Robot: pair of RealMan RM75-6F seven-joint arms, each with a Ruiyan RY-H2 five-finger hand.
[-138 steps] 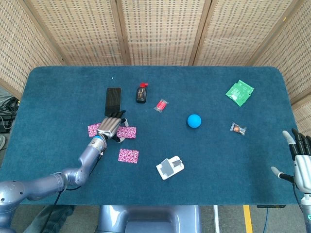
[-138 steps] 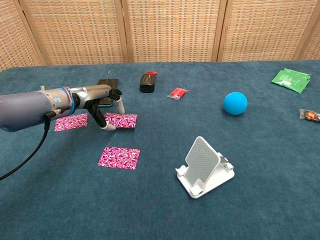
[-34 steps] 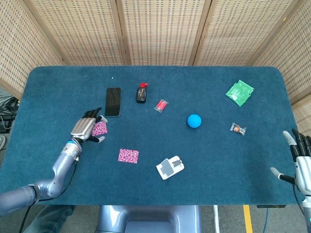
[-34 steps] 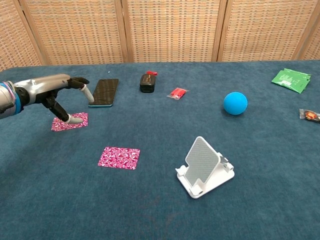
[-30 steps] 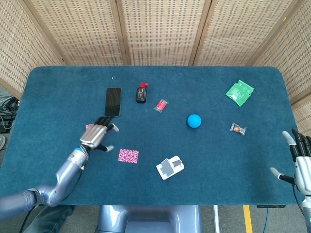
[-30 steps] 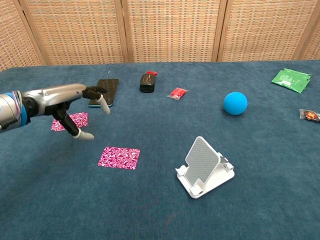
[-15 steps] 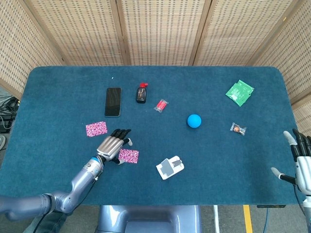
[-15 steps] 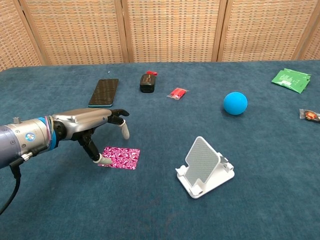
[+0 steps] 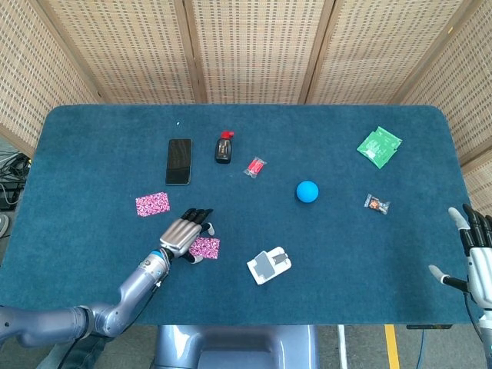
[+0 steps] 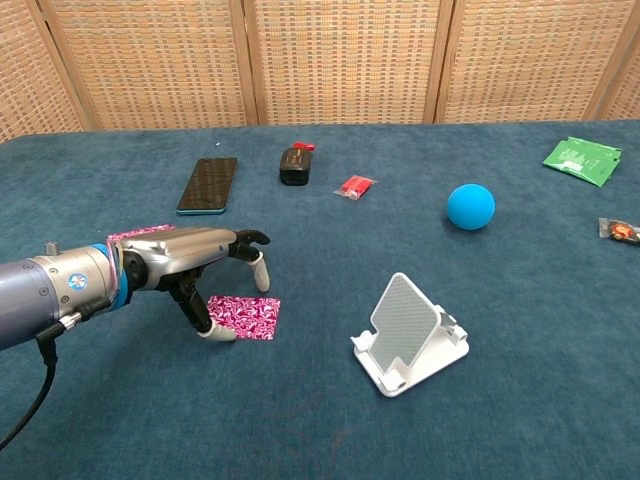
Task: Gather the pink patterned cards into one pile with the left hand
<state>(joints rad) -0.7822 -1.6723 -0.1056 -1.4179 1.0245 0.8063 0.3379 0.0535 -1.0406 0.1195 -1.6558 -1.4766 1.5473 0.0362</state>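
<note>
A single pink patterned card [image 9: 206,247] [image 10: 246,314] lies near the table's front, left of centre. My left hand [image 9: 183,234] [image 10: 196,263] hovers over the card's left end with fingers spread; its thumb tip [image 10: 217,334] touches the card's left edge. It holds nothing. A small pile of pink cards [image 9: 152,204] lies further left; in the chest view only a strip of that pile [image 10: 133,233] shows behind my forearm. My right hand [image 9: 477,263] hovers open above the table's front right corner, far from the cards.
A black phone [image 9: 179,161], a small black and red object [image 9: 223,147] and a red wrapper [image 9: 254,167] lie behind the cards. A white phone stand [image 9: 269,265] sits just right of the single card. A blue ball [image 9: 307,191], a green packet [image 9: 379,146] and a candy [image 9: 377,204] lie to the right.
Two separate cards at the left became one pile. My left hand then left that pile, moved right and toward the front, and came over the single card.
</note>
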